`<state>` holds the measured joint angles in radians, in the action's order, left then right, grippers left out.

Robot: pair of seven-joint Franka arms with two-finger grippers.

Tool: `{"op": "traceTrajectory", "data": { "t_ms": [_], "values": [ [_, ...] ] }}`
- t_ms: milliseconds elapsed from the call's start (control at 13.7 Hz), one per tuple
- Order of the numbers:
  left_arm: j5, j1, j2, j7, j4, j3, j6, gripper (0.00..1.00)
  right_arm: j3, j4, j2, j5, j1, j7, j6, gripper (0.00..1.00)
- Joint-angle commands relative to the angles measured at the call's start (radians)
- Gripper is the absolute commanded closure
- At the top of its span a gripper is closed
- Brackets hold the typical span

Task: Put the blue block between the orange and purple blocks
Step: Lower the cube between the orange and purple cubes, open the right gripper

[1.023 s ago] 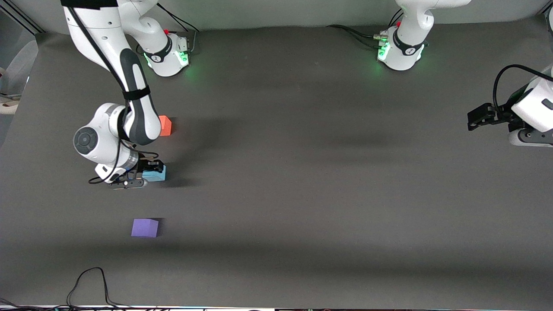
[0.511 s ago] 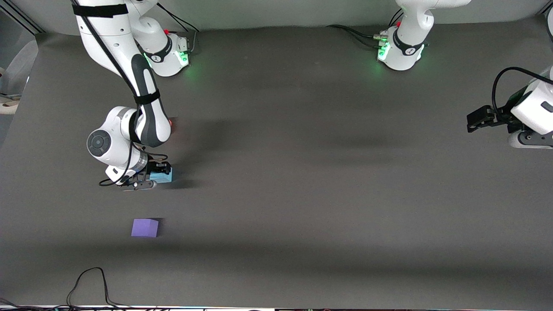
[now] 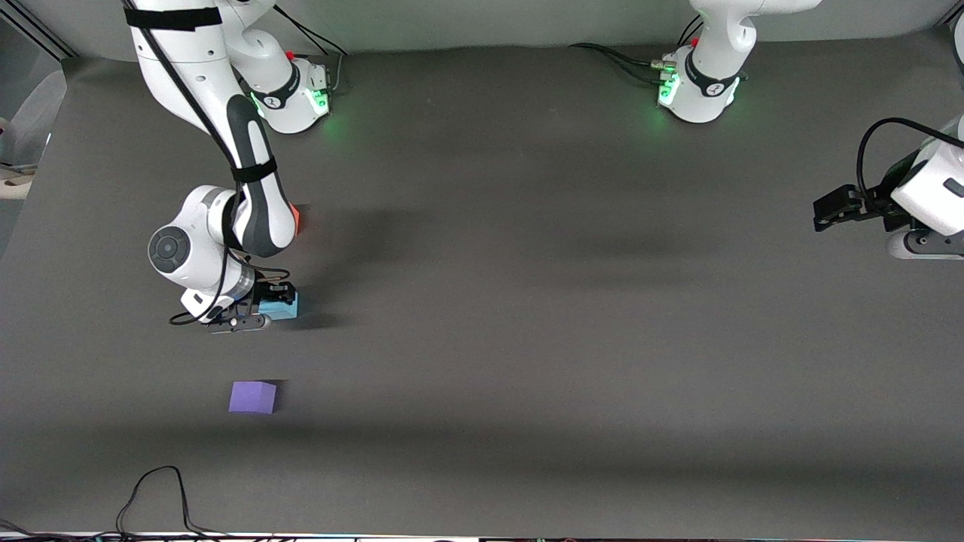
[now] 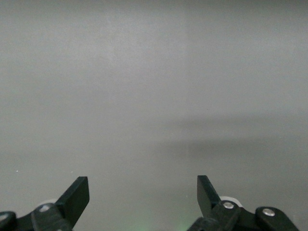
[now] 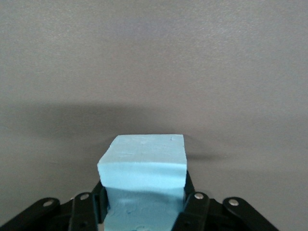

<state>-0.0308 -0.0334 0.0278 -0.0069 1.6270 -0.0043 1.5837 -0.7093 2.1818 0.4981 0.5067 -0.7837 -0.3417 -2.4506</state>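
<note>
My right gripper (image 3: 273, 301) is shut on the light blue block (image 3: 280, 306), which it holds low over the mat between the orange block and the purple block; in the right wrist view the blue block (image 5: 143, 180) sits squeezed between the fingers. The orange block (image 3: 297, 218) is mostly hidden by the right arm; only a sliver shows. The purple block (image 3: 253, 397) lies on the mat nearer to the front camera. My left gripper (image 3: 828, 205) is open and empty, up in the air at the left arm's end of the table, where that arm waits; its fingertips (image 4: 77, 195) show over bare mat.
A black cable (image 3: 154, 493) loops on the mat near the front edge, nearer to the camera than the purple block. The two arm bases (image 3: 697, 86) stand along the back edge of the dark grey mat.
My right arm shifted with the blue block a little toward the left arm's end, then back slightly; it now hides most of the orange block. The left arm barely moved.
</note>
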Motion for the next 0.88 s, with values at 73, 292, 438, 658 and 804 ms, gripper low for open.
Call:
{"op": "traceTrajectory", "data": {
  "t_ms": [73, 292, 438, 658, 804],
  "values": [
    [0.008, 0.0, -0.003, -0.01, -0.001, -0.002, -0.01, 0.0, -0.006, -0.01, 0.005, 0.032, 0.02, -0.05, 0.007, 0.31],
    [0.008, -0.007, -0.002, -0.01, -0.001, -0.002, -0.01, 0.0, -0.006, -0.011, 0.005, 0.033, 0.02, -0.039, 0.008, 0.0],
    [0.008, -0.005, 0.003, -0.01, -0.001, -0.002, -0.01, 0.0, -0.006, -0.011, -0.001, 0.033, 0.02, -0.037, 0.008, 0.0],
    [0.009, -0.002, 0.003, -0.011, -0.001, -0.002, -0.01, 0.0, -0.033, -0.01, -0.074, 0.032, 0.014, -0.037, 0.045, 0.0],
    [0.012, -0.002, 0.003, -0.011, -0.001, -0.002, -0.01, 0.0, -0.099, -0.016, -0.153, 0.02, 0.004, -0.054, 0.131, 0.0]
  ]
}}
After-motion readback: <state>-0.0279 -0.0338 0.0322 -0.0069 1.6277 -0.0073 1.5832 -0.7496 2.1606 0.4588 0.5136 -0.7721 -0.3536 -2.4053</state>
